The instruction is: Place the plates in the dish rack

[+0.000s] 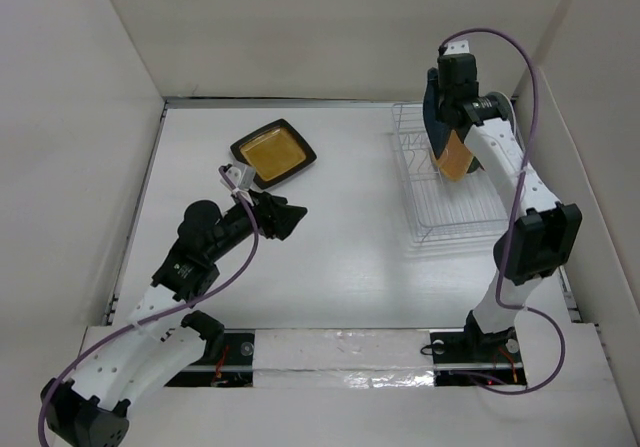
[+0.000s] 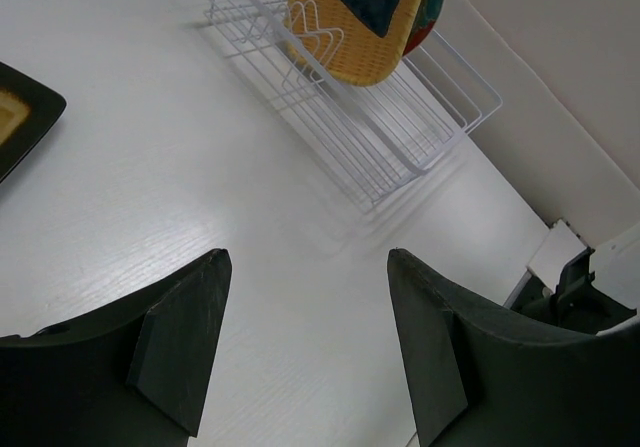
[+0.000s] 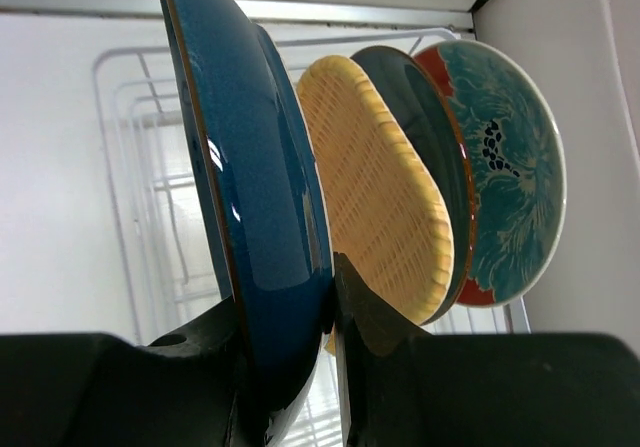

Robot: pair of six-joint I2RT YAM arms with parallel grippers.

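Left wrist view, nearest first: the left pincer point(image 2: 308, 342) hangs over the white desk point(image 2: 200, 167) with its two dark fingers spread wide apart and gripping nothing. It is well to the left of the one dish rack point(image 2: 400, 142), off the rack's near end.

Farther back, and also well left of the rack, about level with its far half, one of the five plates lies flat on the desk. It is the black-rimmed square plate point(image 1: 273, 153) with the mustard-yellow centre, and it stands apart from both pincers.

The rack is a white wire frame with thin upright prongs, sitting on the right side of the desk. Three plates stand on edge in its far half, leaning close together:
- The tan wooden plate point(image 3: 375, 187) is a rounded square.
- The dark teal plate point(image 3: 437, 117) is round and sits just behind the tan one.
- The red plate point(image 3: 510, 167) has a teal pattern and is the outermost of the three.

The fifth plate, the glossy blue plate point(image 3: 255, 167), is held on edge over the rack, just beside the tan plate on the side away from the teal and red ones. The right pincer point(image 3: 290, 342) is clamped on its rim, one finger on each face. The blue plate does not touch the rack's wires.
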